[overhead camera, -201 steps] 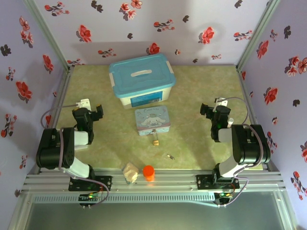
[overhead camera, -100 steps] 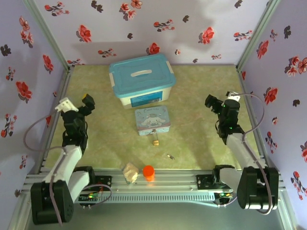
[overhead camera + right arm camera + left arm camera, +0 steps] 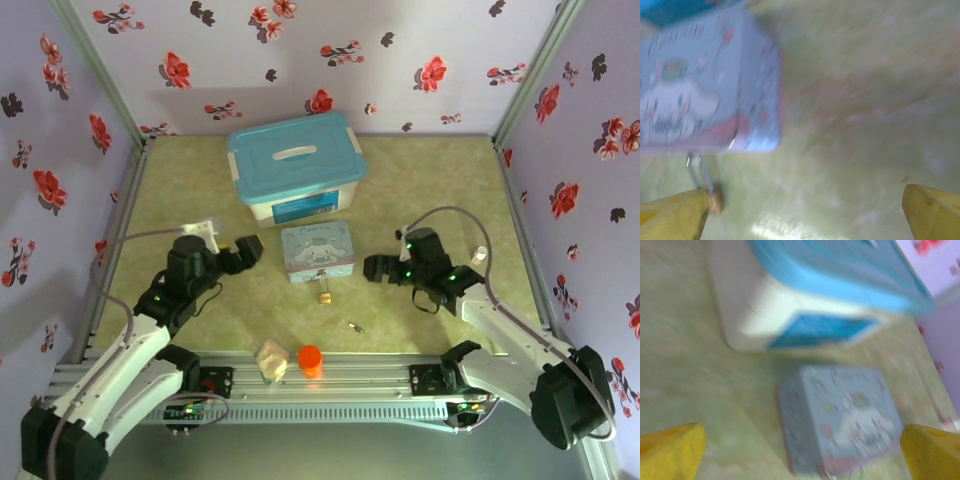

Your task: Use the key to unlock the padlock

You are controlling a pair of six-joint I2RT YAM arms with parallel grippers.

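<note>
Padlock (image 3: 325, 296) at near edge of tin (image 3: 317, 250); key (image 3: 354, 325) apart, in open.

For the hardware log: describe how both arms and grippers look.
The left arm and right arm have white links, black joint housings, green lights and looping grey cables. The left gripper and right gripper are black, with yellow fingertips.

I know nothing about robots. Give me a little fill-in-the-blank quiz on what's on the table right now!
1. The padlock lies just off the near edge of the pale-blue cartoon ____.
2. The key lies loose, held by ____ gripper.
3. The storage box at the back has a ____ lid.
4. The left gripper and the right gripper both have their jaws ____.

Missing words: tin; neither; blue; open.
</note>
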